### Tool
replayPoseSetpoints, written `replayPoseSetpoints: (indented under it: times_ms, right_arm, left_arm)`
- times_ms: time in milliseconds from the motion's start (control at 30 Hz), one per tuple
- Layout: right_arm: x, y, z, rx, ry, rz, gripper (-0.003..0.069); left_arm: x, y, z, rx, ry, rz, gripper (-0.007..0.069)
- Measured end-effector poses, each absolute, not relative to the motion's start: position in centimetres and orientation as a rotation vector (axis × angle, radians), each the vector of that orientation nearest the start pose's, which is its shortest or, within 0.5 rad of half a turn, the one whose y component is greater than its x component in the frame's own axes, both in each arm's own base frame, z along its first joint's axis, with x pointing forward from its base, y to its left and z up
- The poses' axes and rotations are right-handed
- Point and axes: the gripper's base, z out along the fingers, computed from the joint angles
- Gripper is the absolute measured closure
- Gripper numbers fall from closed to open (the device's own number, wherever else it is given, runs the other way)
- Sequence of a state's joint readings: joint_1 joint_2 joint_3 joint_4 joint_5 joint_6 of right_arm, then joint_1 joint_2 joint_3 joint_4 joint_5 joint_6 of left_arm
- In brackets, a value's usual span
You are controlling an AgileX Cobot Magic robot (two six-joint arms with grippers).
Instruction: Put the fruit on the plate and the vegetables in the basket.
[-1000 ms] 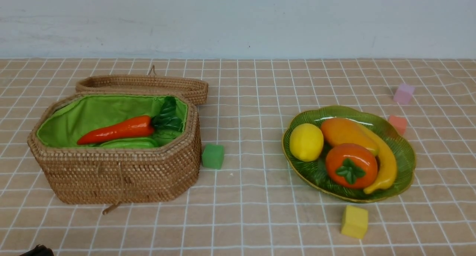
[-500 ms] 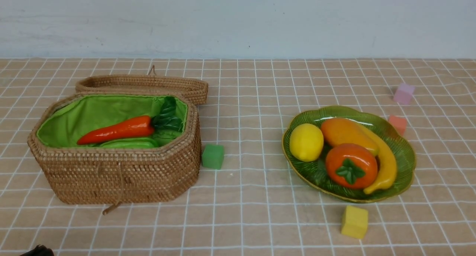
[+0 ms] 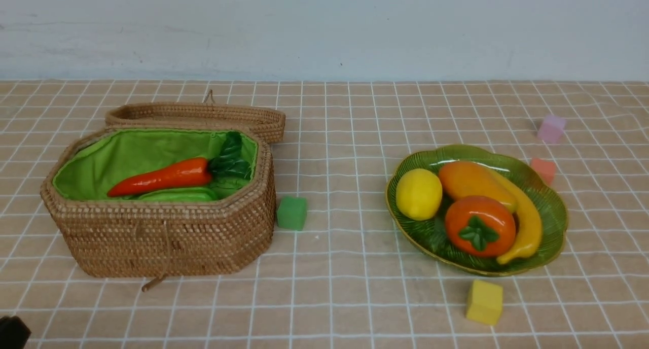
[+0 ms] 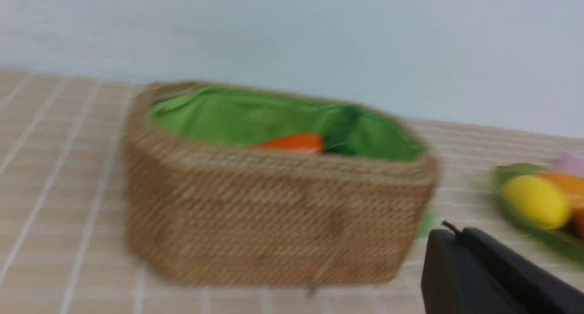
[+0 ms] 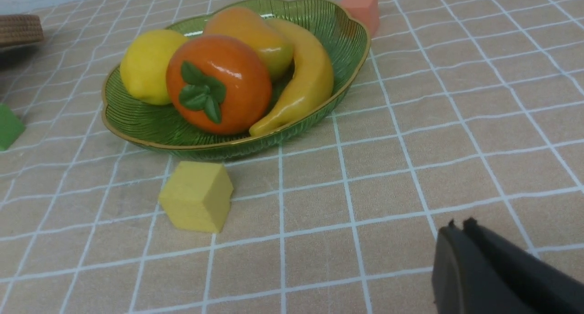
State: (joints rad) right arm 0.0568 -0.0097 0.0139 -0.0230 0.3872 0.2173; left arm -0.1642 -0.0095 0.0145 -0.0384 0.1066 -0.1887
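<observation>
1. Left gripper [image 4: 461, 241] shows only as a dark tip, holding nothing; it is fully shut.
2. Right gripper [image 5: 461, 234] has its black fingers pressed together, empty, above the checked tablecloth [image 3: 345, 298].
3. Near it, a yellow cube [image 5: 196, 196] sits just beside the plate [image 3: 552, 207].
4. On the plate lie a lemon [image 3: 418, 194], mango [image 3: 469, 179], banana [image 3: 530, 227] and persimmon [image 3: 479, 226].
5. Well apart on the left, the open basket [image 3: 167, 237] holds a carrot [image 3: 162, 177] over a green gourd [image 3: 177, 195].

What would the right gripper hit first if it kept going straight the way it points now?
Probably nothing soon: the right gripper, fingers together, points over bare checked tablecloth beside the ribbed green glass plate. Depth is unclear.
</observation>
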Motion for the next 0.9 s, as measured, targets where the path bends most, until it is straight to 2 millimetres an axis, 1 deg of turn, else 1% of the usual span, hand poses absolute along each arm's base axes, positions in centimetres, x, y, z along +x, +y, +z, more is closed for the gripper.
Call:
replayPoseSetpoints:
  times_ms: [67,100,133,167,200,267,900]
  right_arm:
    - [5.2,0.2,17.4,0.137,1.873,0.166,0.0655]
    - [5.2,0.2,17.4,0.137,1.873,0.166,0.0655]
    - [5.2,0.2,17.4,0.137,1.873,0.166,0.0655]
    - [5.2,0.2,17.4,0.137,1.873,0.166,0.0655]
    - [5.2,0.2,17.4,0.137,1.873,0.166,0.0655]
    - [5.2,0.2,17.4,0.137,1.873,0.166,0.0653]
    - [5.2,0.2,17.4,0.137,1.873,0.166,0.0636]
  left_arm:
    - [5.6,-0.8,19.3,-0.082,1.644,-0.294,0.0637]
    - [5.5,-0.7,18.6,-0.111,1.709,-0.279,0.0637]
    - [5.5,-0.8,18.5,-0.111,1.720,-0.278,0.0637]
    - [5.4,-0.8,17.7,-0.122,1.809,-0.271,0.0637]
    - [5.3,-0.8,17.3,-0.124,1.849,-0.272,0.0637]
    - [5.2,-0.8,17.0,-0.131,1.882,-0.280,0.0637]
    - [5.2,-0.9,16.9,-0.139,1.887,-0.290,0.0637]
